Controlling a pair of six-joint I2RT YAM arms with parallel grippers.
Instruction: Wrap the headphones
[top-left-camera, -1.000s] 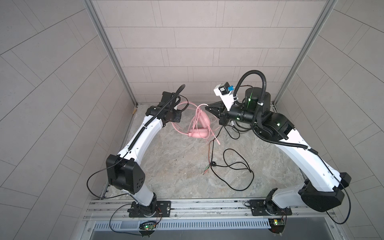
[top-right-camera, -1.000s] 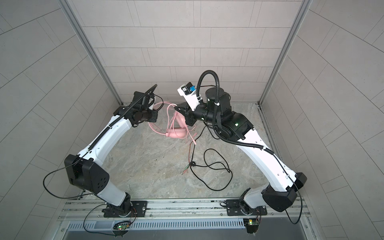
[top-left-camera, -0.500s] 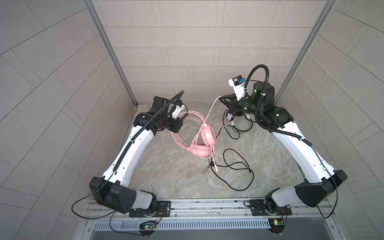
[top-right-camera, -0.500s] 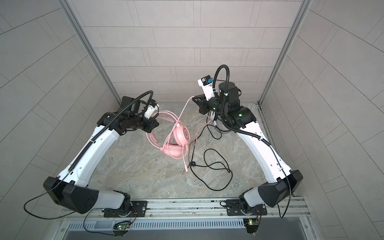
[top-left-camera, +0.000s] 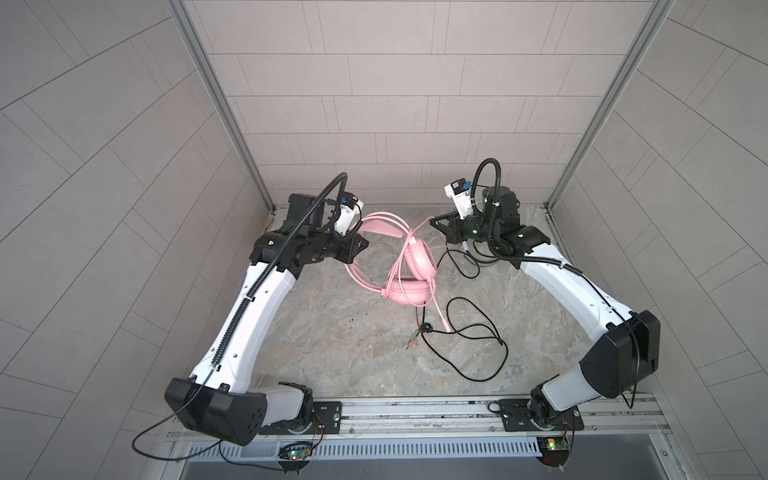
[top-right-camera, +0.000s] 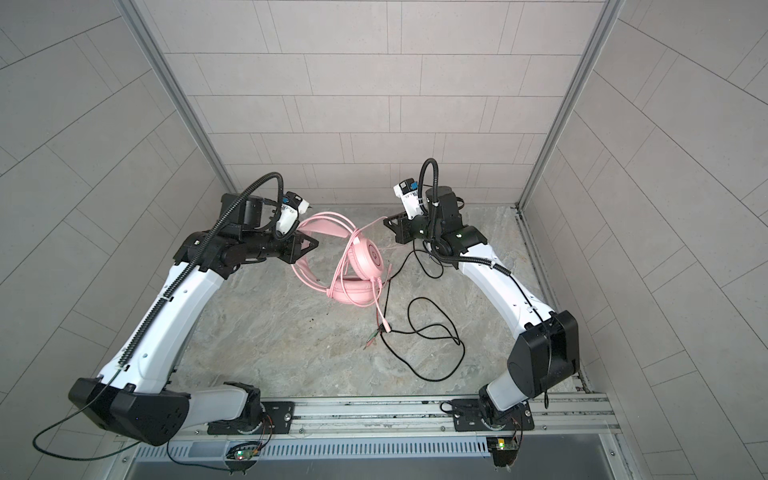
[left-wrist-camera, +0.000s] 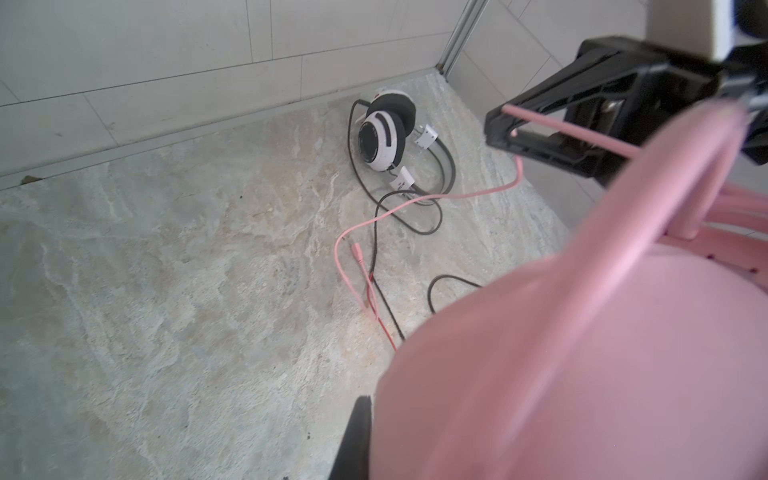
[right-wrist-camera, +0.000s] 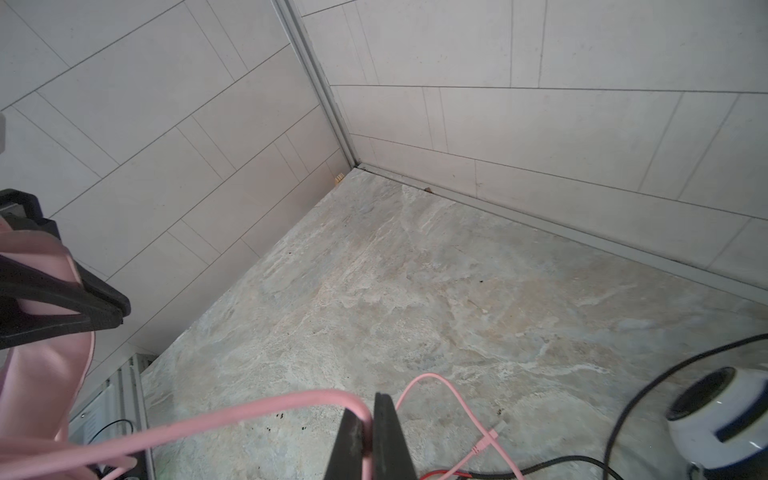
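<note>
The pink headphones (top-left-camera: 419, 259) (top-right-camera: 365, 257) hang above the floor. My left gripper (top-left-camera: 363, 243) (top-right-camera: 313, 245) is shut on their headband, as the right wrist view also shows for that gripper (right-wrist-camera: 116, 309). Loops of the thin pink cable (right-wrist-camera: 249, 419) run over the ear cups. My right gripper (top-left-camera: 434, 222) (top-right-camera: 386, 222) (right-wrist-camera: 370, 419) is shut on that cable, which stretches between the two grippers. The white-and-black headphones (left-wrist-camera: 384, 133) (right-wrist-camera: 723, 419) lie by the back wall, hidden under the right arm in both top views.
A long black cable (top-left-camera: 478, 332) (top-right-camera: 436, 328) loops over the stone floor right of centre, with red and green plugs (top-left-camera: 413, 338) at its end. The pink cable's plug end (left-wrist-camera: 357, 255) trails on the floor. Tiled walls close in on three sides.
The grippers have moved apart. The left one has swung the pink headset up and forward, and the right one has drawn back to the right with the cable.
</note>
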